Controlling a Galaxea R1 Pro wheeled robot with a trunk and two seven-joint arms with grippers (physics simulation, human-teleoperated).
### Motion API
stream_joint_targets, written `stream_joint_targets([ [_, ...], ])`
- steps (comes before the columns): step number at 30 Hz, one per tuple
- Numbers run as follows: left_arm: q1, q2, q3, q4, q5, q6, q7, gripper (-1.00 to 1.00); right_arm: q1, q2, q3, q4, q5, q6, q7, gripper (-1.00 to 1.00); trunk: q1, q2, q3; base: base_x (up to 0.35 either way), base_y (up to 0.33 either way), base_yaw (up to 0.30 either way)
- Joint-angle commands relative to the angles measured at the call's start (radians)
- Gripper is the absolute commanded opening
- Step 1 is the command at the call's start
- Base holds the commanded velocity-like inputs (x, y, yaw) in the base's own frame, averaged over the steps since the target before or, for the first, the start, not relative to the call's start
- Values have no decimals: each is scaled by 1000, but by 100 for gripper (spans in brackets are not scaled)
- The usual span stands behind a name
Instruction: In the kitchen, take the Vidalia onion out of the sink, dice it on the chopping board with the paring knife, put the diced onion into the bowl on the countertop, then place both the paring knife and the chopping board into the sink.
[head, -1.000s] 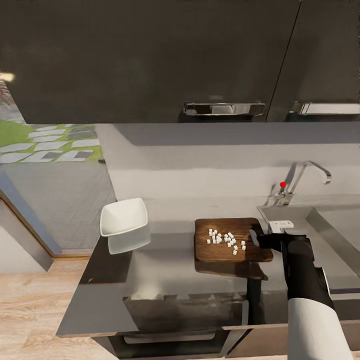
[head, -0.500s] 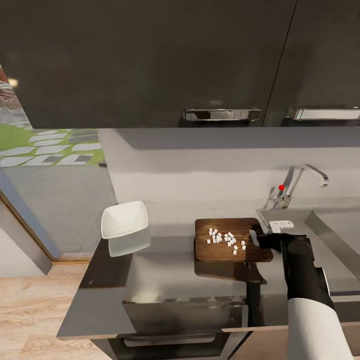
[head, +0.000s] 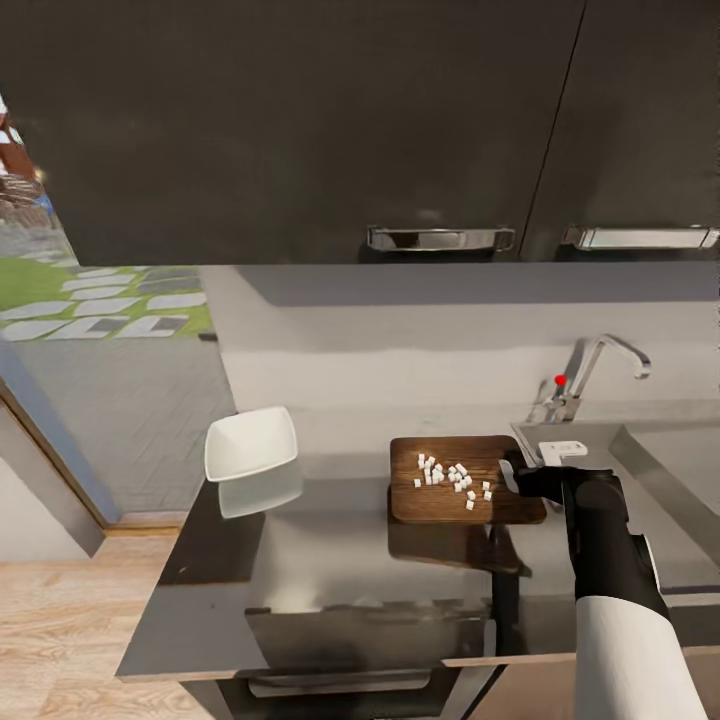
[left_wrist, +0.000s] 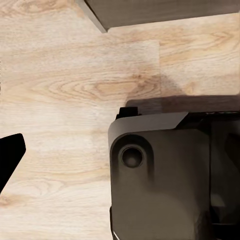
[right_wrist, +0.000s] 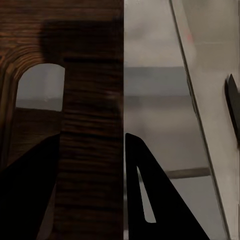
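Observation:
The dark brown chopping board (head: 440, 497) is held above the grey countertop (head: 330, 545) by my right gripper, with white diced onion pieces (head: 452, 477) scattered on it. My right gripper (head: 512, 477) is at the board's right end, beside the sink (head: 660, 470). In the right wrist view its two fingers (right_wrist: 160, 200) straddle the end strip of the board (right_wrist: 90, 145) next to the handle slot (right_wrist: 40, 95), shut on it. The white bowl (head: 250, 443) sits empty at the countertop's left. A dark slim shape (right_wrist: 233, 102) lies on the steel; I cannot tell whether it is the paring knife. One black left finger (left_wrist: 11, 155) hangs over the floor.
The chrome faucet (head: 595, 370) with a red dot rises behind the sink. Dark upper cabinets (head: 300, 120) hang above the counter. The robot's dark base (left_wrist: 160, 175) stands on the wooden floor (left_wrist: 75, 75). An opening onto a lawn with paving stones (head: 100, 300) lies to the left.
The whole picture has shifted slightly, so the camera moved. The board, onion pieces and right gripper keep their places relative to each other, but the bowl has shifted relative to them.

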Motion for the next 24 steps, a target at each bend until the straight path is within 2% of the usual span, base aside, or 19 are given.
stream_joint_targets([
  [1,-2,-1,-8,5,2,-7,4,100,-1,1,-2,-1,8,2,10,-100,1,-2,-1,-134,91,0],
  [12,-2,-1,-8,5,2,-7,4,100,-1,0,-2,-1,8,2,10,-100,1,-2,17,-200,152,0],
  [24,-2,-1,-8,5,2,-7,4,100,-1,0,-2,-1,8,2,10,-100,1,-2,36,-8,196,0],
])
